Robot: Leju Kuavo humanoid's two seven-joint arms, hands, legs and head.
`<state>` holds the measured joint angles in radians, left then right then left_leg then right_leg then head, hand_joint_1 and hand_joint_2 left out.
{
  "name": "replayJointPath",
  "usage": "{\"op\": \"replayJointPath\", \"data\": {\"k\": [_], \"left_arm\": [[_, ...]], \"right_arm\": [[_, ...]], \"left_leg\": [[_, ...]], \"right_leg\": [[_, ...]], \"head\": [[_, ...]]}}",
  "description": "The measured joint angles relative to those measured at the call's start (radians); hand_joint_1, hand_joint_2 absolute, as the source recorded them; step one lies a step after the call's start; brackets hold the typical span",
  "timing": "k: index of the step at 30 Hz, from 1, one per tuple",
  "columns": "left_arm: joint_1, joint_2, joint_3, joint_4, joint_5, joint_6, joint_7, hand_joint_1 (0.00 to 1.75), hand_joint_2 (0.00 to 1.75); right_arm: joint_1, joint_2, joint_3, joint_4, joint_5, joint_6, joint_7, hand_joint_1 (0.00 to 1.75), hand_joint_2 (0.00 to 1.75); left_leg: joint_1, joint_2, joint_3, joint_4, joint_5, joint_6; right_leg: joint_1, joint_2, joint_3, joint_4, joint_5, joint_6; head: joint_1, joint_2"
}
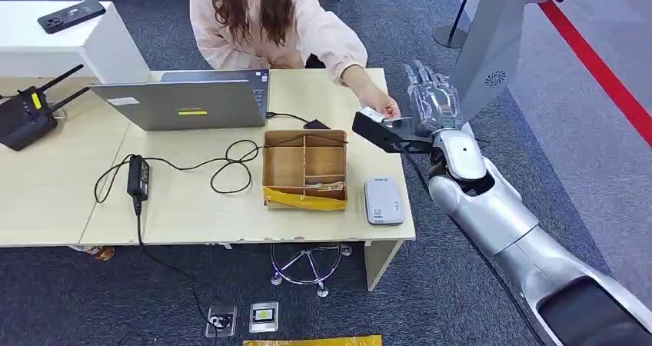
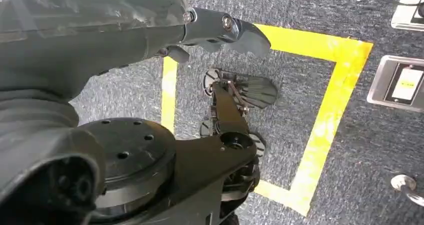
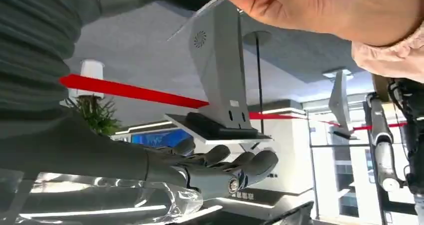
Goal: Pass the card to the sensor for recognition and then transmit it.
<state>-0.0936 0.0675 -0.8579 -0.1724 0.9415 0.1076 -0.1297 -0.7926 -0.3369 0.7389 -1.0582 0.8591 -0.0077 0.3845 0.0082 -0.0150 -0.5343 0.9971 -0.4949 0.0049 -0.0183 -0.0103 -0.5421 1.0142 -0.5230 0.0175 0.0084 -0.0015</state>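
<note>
One hand up: the right hand [image 1: 432, 100] was raised past the table's far right corner, palm up, fingers apart and stretched out, nothing in them!
Right hand, close up: in the right wrist view the fingers [image 3: 235, 167] lay nearly straight side by side, spread flat, holding nothing.
Right arm: the silver arm [image 1: 492, 207] ran up from the lower right, off the table's right edge.
Card: the card [image 1: 373, 115] was pinched in a person's hand [image 1: 382, 104], just beside the right hand; whether card and robot fingers touched, I couldn't tell. The right wrist view showed it edge-on [image 3: 200, 12], a thin strip in the person's fingertips [image 3: 260, 0], above the open palm and apart from it.
Person: seated at the table's far side in a pale pink top [image 1: 261, 31], one sleeve reaching toward the robot.
Sensor: a small grey reader [image 1: 383, 201] lay flat on the table [image 1: 46, 200] near the front right corner, just right of the box.
Box: a wooden box [image 1: 304, 169] with compartments sat mid-table, yellow tape on its front.
Laptop: open [image 1: 184, 100], left of the box, cable and power brick [image 1: 138, 174] trailing in front.
Router: black, with antennas [image 1: 27, 115], at the table's far left.
Left hand: in the left wrist view the left hand [image 2: 220, 30] hung over grey carpet with yellow tape [image 2: 330, 115]; its grip I couldn't tell.
</note>
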Motion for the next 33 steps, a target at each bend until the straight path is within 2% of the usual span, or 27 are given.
{"op": "replayJointPath", "data": {"k": [12,33], "left_arm": [[0.001,0.000,0.000,0.000,0.002,0.003,0.000,0.00,0.00],[0.001,0.000,0.000,0.000,0.024,0.005,0.014,0.00,0.00]], "right_arm": [[0.026,0.004,-0.047,0.006,-0.049,0.030,-0.006,1.75,1.75],[0.060,0.005,-0.047,0.010,-0.091,0.040,-0.029,1.75,1.75]], "left_leg": [[0.000,0.000,0.000,0.000,0.000,0.000],[0.000,0.000,0.000,0.000,0.000,0.000]], "right_leg": [[0.000,0.000,0.000,0.000,0.000,0.000],[0.000,0.000,0.000,0.000,0.000,0.000]], "head": [[0.000,0.000],[0.000,0.000]]}}
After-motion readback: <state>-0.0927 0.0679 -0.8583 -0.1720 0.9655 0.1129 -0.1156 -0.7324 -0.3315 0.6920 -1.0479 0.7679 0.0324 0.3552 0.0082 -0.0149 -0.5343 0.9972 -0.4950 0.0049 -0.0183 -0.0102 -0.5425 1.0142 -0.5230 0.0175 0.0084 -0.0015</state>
